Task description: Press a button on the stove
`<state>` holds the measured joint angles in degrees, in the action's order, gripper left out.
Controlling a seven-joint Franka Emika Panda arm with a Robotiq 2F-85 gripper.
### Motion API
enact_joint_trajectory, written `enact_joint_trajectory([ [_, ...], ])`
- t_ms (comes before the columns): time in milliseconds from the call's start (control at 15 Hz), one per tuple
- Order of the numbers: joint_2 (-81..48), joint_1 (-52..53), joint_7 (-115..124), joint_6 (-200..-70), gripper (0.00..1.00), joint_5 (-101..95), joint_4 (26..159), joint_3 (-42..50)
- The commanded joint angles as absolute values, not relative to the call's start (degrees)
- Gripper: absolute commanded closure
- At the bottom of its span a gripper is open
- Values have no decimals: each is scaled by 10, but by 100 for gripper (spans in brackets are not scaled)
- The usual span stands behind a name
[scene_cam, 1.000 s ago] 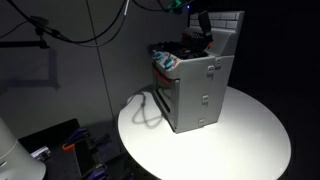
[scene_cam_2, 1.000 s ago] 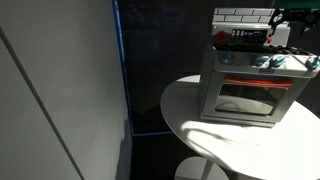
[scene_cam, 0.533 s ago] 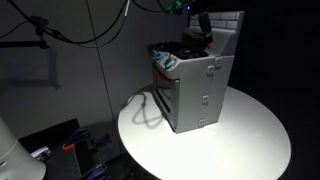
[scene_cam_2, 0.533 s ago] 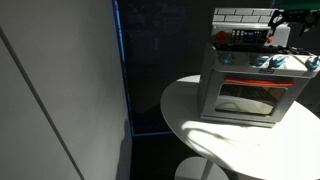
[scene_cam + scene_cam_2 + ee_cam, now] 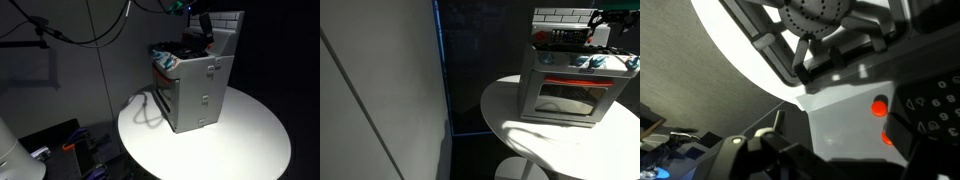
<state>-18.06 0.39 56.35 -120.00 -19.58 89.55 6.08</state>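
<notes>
The grey boxy stove (image 5: 195,90) stands on a round white table, and it also shows from the front with its oven door (image 5: 565,92). My gripper (image 5: 205,32) hangs over the back of the stove top by the white tiled panel, and is seen at the upper right in an exterior view (image 5: 603,22). In the wrist view the gripper (image 5: 838,130) looks open, close over the white control strip (image 5: 840,105). One red button (image 5: 880,105) is bare. A dark fingertip covers part of a second red button (image 5: 890,140). A burner (image 5: 815,15) lies above.
The round white table (image 5: 245,145) carries the stove, with a wide bare stretch on one side. A grey cable shadow (image 5: 145,108) lies on the table beside the stove. Small blue knobs (image 5: 165,62) sit on the stove's front panel. A grey wall (image 5: 380,90) stands nearby.
</notes>
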Motion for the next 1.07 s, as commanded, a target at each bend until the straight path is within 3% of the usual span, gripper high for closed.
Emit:
enact_joint_trajectory([
  [0, -195, 11, 570, -1180, 0, -191, 862, 69],
  [1000, -205, 11, 572, -1175, 0, -192, 850, 71],
])
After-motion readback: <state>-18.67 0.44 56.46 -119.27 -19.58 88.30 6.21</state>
